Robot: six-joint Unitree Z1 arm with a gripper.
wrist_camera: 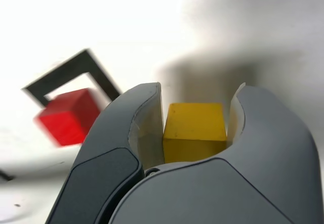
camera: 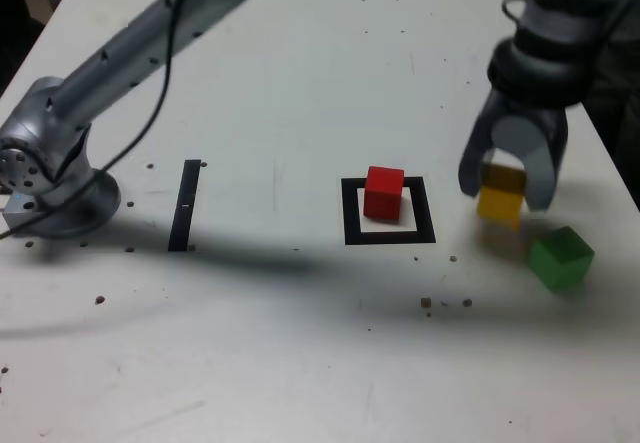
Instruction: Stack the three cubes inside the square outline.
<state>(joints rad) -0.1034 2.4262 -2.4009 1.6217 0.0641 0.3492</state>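
Note:
My gripper [camera: 503, 185] is shut on the yellow cube [camera: 500, 201], which hangs a little above the table with its shadow underneath. In the wrist view the yellow cube [wrist_camera: 195, 130] sits between both fingers of the gripper [wrist_camera: 197, 95]. The red cube [camera: 384, 191] stands inside the black square outline [camera: 350, 213], toward its far side, well to the exterior view's left of my gripper. The wrist view also shows the red cube [wrist_camera: 68, 115] within the outline [wrist_camera: 96, 64], blurred. The green cube [camera: 561, 256] rests on the table just in front of my gripper, toward the exterior view's right.
A narrow black strip [camera: 185, 205] lies at the exterior view's left, near the arm's base [camera: 50, 188]. The arm's long link [camera: 150, 33] crosses above the table's far left. Small dark specks [camera: 445, 303] dot the white table. The table's right edge [camera: 615, 163] runs close to my gripper.

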